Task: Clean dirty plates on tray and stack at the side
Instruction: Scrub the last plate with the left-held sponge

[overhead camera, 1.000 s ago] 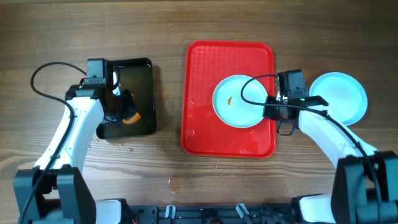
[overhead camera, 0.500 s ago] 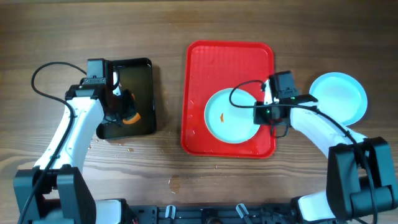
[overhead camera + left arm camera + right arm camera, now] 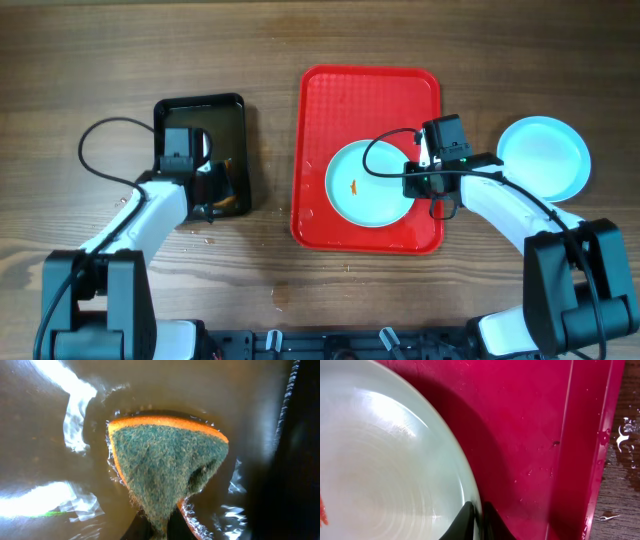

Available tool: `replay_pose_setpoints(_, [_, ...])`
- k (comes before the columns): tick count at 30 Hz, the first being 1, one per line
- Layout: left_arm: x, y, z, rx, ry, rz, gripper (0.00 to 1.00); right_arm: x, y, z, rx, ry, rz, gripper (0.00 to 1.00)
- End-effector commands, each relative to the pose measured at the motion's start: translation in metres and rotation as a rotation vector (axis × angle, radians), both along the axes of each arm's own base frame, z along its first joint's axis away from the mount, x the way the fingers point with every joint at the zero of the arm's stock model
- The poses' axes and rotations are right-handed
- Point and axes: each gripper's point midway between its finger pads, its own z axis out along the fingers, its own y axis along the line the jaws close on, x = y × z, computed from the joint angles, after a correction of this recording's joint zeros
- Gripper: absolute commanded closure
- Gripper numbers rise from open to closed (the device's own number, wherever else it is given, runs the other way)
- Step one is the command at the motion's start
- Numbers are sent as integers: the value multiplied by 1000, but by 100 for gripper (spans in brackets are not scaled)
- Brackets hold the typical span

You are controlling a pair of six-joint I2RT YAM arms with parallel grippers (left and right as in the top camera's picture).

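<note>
Black tray (image 3: 170, 115) of what looks like water holds the green-and-orange sponge (image 3: 167, 470), pinched tight by the left gripper (image 3: 161, 532) to wet it. On the red tray (image 3: 330, 100) the right gripper (image 3: 476, 521) clamps the smeared plate (image 3: 365, 185) by its rim, likely steadying it for scrubbing; the other plate sits off-tray at right. Since a second ago the plate has slid left and toward the tray's front edge and the left arm has shifted rightward.

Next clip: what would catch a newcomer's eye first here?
The bright red tray in the middle of the table carries a pale plate with an orange smear. The right end effector pinches that plate's right rim. To the left, the left end effector holds a green-and-orange sponge in the wet black tray, and a second plate sits right of the red tray.
</note>
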Motion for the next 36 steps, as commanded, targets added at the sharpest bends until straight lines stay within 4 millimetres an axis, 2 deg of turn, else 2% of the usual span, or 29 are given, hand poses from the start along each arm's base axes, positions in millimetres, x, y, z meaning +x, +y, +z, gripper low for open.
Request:
replay_pose_setpoints(1, [-13, 2, -20, 2, 51, 41, 96, -6, -2, -9, -13, 28, -8, 90])
replay_pose_setpoints(3, [-17, -5, -25, -46, 79, 51, 96, -7, -2, -9, -10, 29, -7, 90])
replay_pose_setpoints(5, [-16, -10, -17, -72, 88, 42, 96, -7, -2, -9, -11, 31, -6, 90])
replay_pose_setpoints(10, [6, -9, 41, -66, 36, 33, 96, -7, -2, -9, -11, 32, -4, 87])
replay_pose_setpoints(14, [11, -21, 69, -71, -10, -2, 96, -7, -2, -9, -12, 32, -3, 82])
replay_pose_setpoints(17, [15, -45, 100, -77, -65, -76, 96, -7, -2, -9, -12, 32, -3, 72])
replay_pose_setpoints(19, [18, -70, 119, -86, -114, -149, 96, -7, -2, -9, -12, 29, -3, 64])
replay_pose_setpoints(20, [20, -84, 126, -93, -138, -189, 96, -5, -2, -8, -10, 24, -3, 63])
replay_pose_setpoints(21, [20, -96, 129, -100, -154, -217, 96, -4, -1, -8, -10, 20, -3, 70])
replay_pose_setpoints(22, [21, -106, 131, -111, -169, -234, 96, -4, -1, -8, -9, 18, -4, 82])
replay_pose_setpoints(27, [19, -161, 126, -185, -184, -270, 96, -4, -1, -8, -7, 18, -8, 96])
replay_pose_setpoints(30, [18, -190, 116, -235, -170, -285, 96, -6, -2, -9, 2, 35, -52, 96])
replay_pose_setpoints(33, [16, -235, 101, -334, -151, -337, 96, -7, 0, -8, 13, 40, -62, 96])
replay_pose_setpoints(36, [9, -264, 83, -376, -121, -367, 96, -7, -1, -9, 12, 39, -58, 96])
